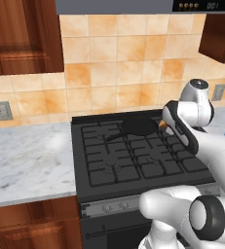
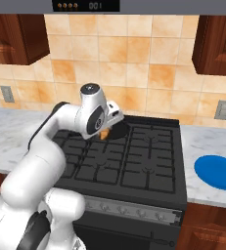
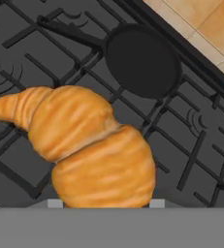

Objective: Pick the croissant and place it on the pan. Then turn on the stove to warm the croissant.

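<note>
Golden-orange croissant point(image 3: 84, 145) sits clamped between your fingers point(image 3: 104, 203), part-way closed on it, lifted above the stove point(image 2: 134, 161) grates. You have it just short of the black pan point(image 3: 141, 60), which rests near the stove's back edge.

blue plate point(image 2: 218, 172), marble counter point(image 1: 26, 160), wall outlet point(image 1: 3, 111)

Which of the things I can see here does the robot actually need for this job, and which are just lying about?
Needed:
croissant, held in the gripper above the stove
pan, on a back burner, nothing in it
stove knobs

Just lying about:
blue plate on the right counter
wall outlets
</note>
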Robot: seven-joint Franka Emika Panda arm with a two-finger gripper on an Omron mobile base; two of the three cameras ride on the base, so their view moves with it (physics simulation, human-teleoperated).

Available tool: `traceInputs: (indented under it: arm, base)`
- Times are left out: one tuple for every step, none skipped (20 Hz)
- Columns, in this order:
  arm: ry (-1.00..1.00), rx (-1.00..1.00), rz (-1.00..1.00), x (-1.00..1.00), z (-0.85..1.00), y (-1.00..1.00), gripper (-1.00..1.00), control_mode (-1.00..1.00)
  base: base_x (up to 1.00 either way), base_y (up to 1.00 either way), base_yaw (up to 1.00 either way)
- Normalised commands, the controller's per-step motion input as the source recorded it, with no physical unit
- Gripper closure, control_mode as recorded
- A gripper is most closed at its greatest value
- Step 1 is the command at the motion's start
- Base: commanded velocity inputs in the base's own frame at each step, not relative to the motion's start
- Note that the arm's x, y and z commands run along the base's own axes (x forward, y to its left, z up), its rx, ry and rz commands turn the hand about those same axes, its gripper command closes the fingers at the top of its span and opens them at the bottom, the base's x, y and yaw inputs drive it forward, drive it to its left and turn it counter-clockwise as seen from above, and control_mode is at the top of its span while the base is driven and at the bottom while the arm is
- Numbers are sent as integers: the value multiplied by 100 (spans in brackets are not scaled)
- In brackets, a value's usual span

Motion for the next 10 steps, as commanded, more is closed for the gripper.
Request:
traceInputs:
  arm:
    - [0, 0, 0, 34, 6, 40, 100, -100]
    - [0, 0, 0, 39, 6, 38, 100, -100]
    - [0, 0, 0, 39, 4, 29, 100, -100]
    - [0, 0, 0, 39, 0, 20, 100, -100]
    - [0, 0, 0, 46, 0, 21, 100, -100]
    - [0, 0, 0, 50, 0, 21, 100, -100]
    - [2, 0, 0, 56, 0, 23, 100, -100]
    - [2, 0, 0, 57, 0, 17, 100, -100]
    - [2, 0, 0, 56, 0, 6, 100, -100]
    - [3, 0, 0, 64, -2, 0, 100, -100]
  base:
    - [0, 0, 0]
    - [0, 0, 0]
    - [0, 0, 0]
    - [0, 0, 0]
    - [0, 0, 0]
    - [0, 0, 0]
    - [0, 0, 0]
    - [0, 0, 0]
    - [0, 0, 0]
    - [0, 0, 0]
